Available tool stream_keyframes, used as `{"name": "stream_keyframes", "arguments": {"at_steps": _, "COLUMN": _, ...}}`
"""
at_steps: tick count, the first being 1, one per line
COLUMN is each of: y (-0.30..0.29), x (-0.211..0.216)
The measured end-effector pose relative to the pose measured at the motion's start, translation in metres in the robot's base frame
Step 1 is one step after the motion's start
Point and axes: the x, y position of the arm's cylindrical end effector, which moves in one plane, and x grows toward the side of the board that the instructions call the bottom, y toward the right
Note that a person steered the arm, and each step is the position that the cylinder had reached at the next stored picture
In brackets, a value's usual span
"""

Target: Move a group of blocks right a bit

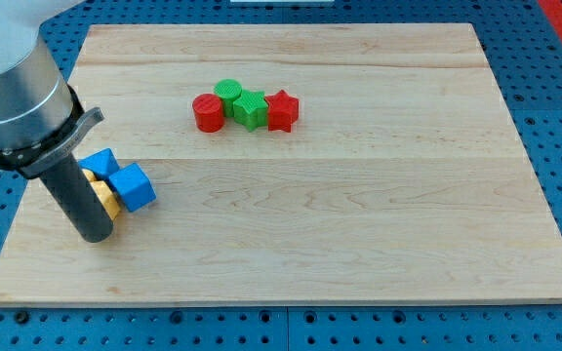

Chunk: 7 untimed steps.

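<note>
My tip (96, 235) rests on the wooden board (359, 214) at the view's lower left. It touches the left side of a cluster: a blue cube (135, 187), a second blue block (99, 162) behind it, and yellow blocks (104, 198) partly hidden by the rod. Near the view's top centre is a second cluster, packed tight: a red cylinder (208, 112), a green cylinder (228, 92), a green block (252, 108) and a red star (282, 110).
The arm's grey body (13, 88) fills the view's upper left corner. A blue perforated table (554, 97) surrounds the board. The board's left edge (13, 234) is close to my tip.
</note>
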Motion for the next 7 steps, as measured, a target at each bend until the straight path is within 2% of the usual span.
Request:
{"name": "stream_keyframes", "arguments": {"at_steps": 2, "y": -0.001, "x": -0.013}}
{"name": "stream_keyframes", "arguments": {"at_steps": 3, "y": -0.002, "x": 0.004}}
{"name": "stream_keyframes", "arguments": {"at_steps": 4, "y": -0.034, "x": 0.022}}
{"name": "stream_keyframes", "arguments": {"at_steps": 5, "y": -0.064, "x": 0.005}}
{"name": "stream_keyframes", "arguments": {"at_steps": 7, "y": -0.073, "x": -0.044}}
